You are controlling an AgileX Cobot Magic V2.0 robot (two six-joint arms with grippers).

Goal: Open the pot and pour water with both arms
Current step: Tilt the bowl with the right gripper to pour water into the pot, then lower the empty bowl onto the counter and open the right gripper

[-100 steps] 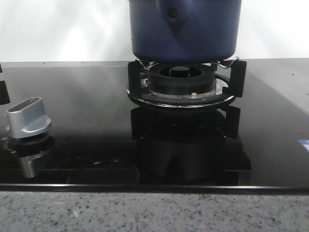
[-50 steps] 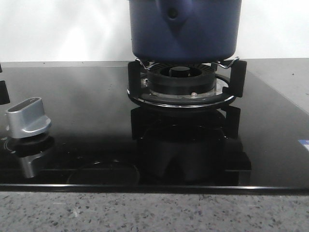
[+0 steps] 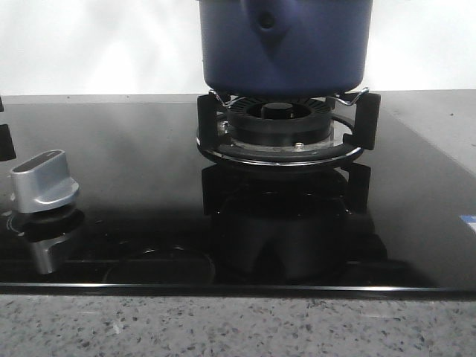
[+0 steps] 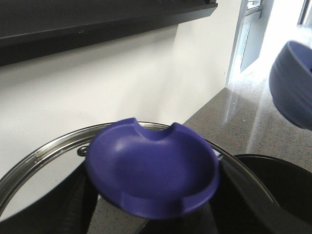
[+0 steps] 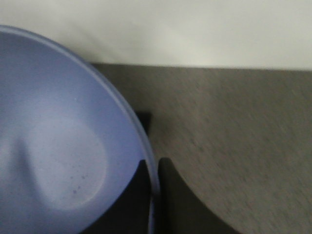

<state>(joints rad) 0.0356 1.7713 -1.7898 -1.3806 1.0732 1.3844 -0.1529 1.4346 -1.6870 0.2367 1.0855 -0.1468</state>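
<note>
The navy-blue pot (image 3: 285,44) stands on the black burner grate (image 3: 282,134) at the back middle of the hob; its top is cut off in the front view. My left gripper (image 4: 155,200) is shut on the purple knob (image 4: 151,173) of a glass lid (image 4: 44,153) with a steel rim, held up off the pot. A dark round opening (image 4: 278,180) lies below the lid. My right gripper (image 5: 155,180) is shut on the rim of a light blue bowl (image 5: 58,161), one finger inside and one outside. The bowl also shows in the left wrist view (image 4: 292,83). Neither gripper shows in the front view.
A silver control knob (image 3: 43,182) stands at the hob's front left. The black glass hob (image 3: 134,171) ends at a speckled stone counter edge (image 3: 238,327). A white wall stands behind the pot, with a dark shelf (image 4: 97,19) above it.
</note>
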